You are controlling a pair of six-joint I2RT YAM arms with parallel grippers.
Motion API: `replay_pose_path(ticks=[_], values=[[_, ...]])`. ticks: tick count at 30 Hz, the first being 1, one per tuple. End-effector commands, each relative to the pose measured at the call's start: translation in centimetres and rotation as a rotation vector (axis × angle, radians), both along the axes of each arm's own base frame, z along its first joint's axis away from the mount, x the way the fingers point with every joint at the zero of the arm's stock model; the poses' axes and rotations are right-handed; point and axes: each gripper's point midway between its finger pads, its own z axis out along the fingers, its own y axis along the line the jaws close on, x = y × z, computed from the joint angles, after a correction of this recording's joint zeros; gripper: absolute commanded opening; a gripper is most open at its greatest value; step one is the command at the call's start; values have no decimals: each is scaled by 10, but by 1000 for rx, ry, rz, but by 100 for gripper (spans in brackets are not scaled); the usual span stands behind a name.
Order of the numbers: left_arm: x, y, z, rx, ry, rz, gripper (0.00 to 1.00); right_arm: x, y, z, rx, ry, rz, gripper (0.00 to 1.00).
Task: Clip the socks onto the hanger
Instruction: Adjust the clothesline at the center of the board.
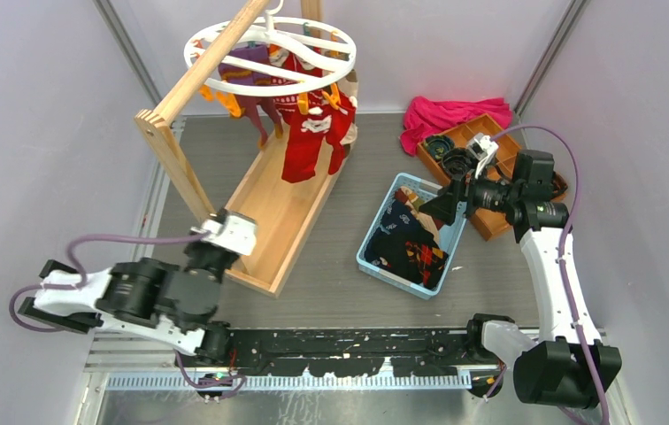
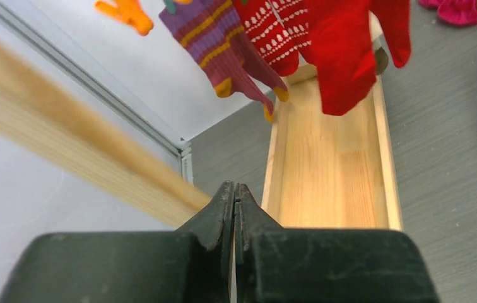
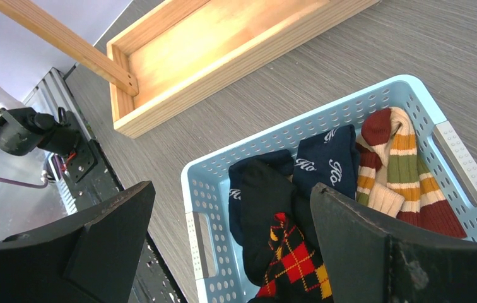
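My right gripper (image 3: 233, 189) hangs wide open right over the blue basket (image 3: 324, 117), nothing held, lined up for a pick I'd guess. The loose socks (image 3: 327, 164) are piled inside it. They're soft knit: navy with script, red-yellow argyle, one ribbed and striped. The basket is perforated plastic, rectangular. My left gripper (image 2: 235, 196) is clenched on nothing, moving well left of the basket at the smooth wooden tray (image 2: 330, 170), probably to keep clear. The white ring hanger (image 1: 269, 49) sits beyond the basket, up-left, with clipped socks (image 1: 309, 133) in red and purple dangling.
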Motion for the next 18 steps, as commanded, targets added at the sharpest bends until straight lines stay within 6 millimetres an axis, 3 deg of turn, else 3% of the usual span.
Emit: replay_pose_path(ticks=[1, 5, 8, 9, 11, 15, 18], values=[[-7, -30, 15, 103, -46, 92, 0, -3, 0, 10, -3, -61, 20, 100], [-13, -72, 26, 138, -31, 11, 0, -3, 0, 8, -8, -57, 26, 100], [-17, -111, 55, 187, -74, -115, 0, -2, 1, 8, -5, -51, 31, 100], [-19, -127, 77, 90, -122, -155, 0, -3, 1, 8, -4, -51, 32, 100], [-13, -143, 99, 112, -194, -134, 0, -3, 1, 8, -5, -53, 32, 100], [23, -161, 130, 131, -203, -89, 0, -5, 1, 12, -7, -68, 33, 100], [58, -142, 158, 21, -183, -57, 0, -7, 2, 13, -5, -71, 38, 100]])
